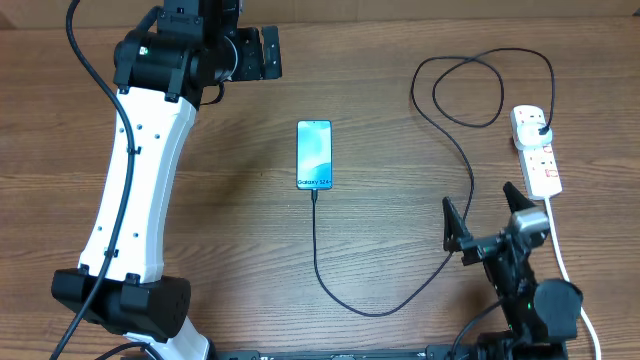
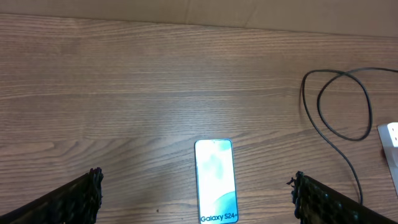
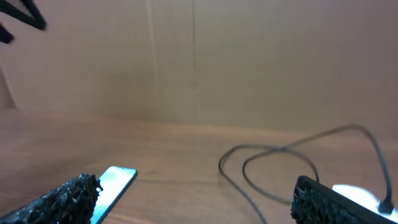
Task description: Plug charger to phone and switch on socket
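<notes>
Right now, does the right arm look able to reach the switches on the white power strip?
Probably yes. The right gripper, open, sits just short of the power strip with bare table between. The thick white cord runs beside the arm, so it may brush that.

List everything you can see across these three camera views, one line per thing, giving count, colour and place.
phone: one, light blue-white screen, flat at the table's middle
charger: one, thin black cable, from the phone's lower edge, looping round to a black plug in the socket
socket: one, white with red marks, right side of the table
thick cord: one, white, from the socket toward the near edge
table: one, brown wood, under everything
left arm: one, white and black, left side
right arm: one, black, near right corner
left claw: one, black, open and empty, far side, left of the phone
right claw: one, black, open and empty, beside the socket
</notes>
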